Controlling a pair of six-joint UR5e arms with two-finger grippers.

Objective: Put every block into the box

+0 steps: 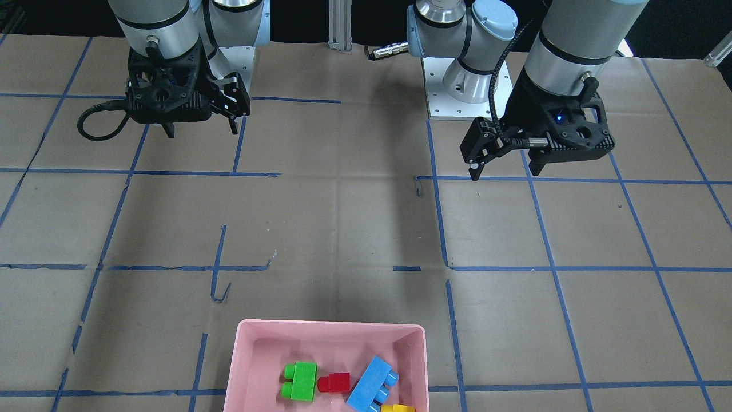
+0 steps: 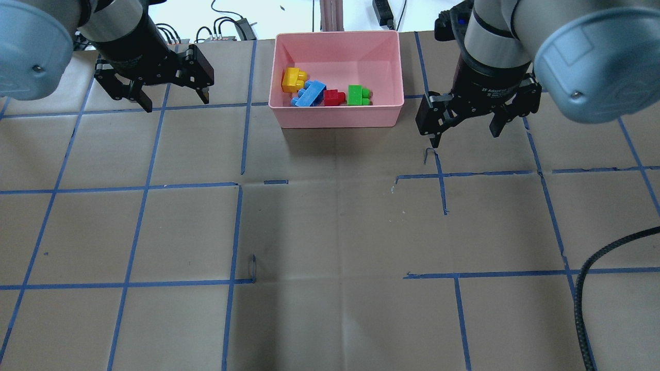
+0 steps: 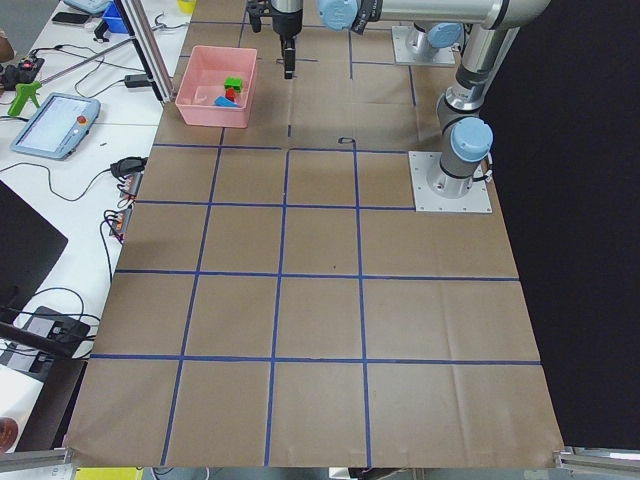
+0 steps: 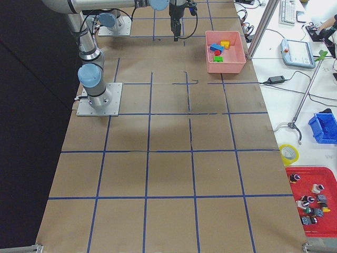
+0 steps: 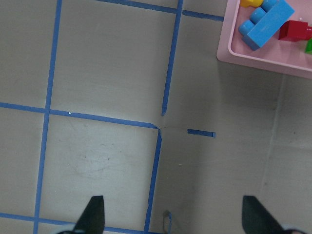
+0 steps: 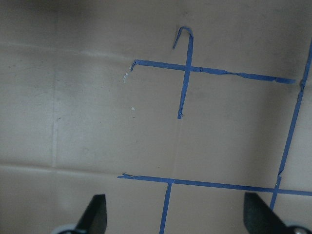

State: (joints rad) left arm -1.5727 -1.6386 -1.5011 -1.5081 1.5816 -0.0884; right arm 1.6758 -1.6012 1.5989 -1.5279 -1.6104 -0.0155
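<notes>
We worked at a bench point(image 2: 330, 232) covered in brown paper gridded with blue tape point(image 2: 129, 187). The right gripper point(image 2: 465, 135) bore partly legible "2F Adaptive" lettering. It and the left gripper point(image 2: 175, 102) had fingers released, empty. The green studded plastic brick point(image 2: 357, 95), red brick point(image 2: 333, 97), blue brick point(image 2: 309, 94) and yellow brick point(image 2: 293, 79) lay inside the shallow pink plastic tray point(image 2: 337, 116).
</notes>
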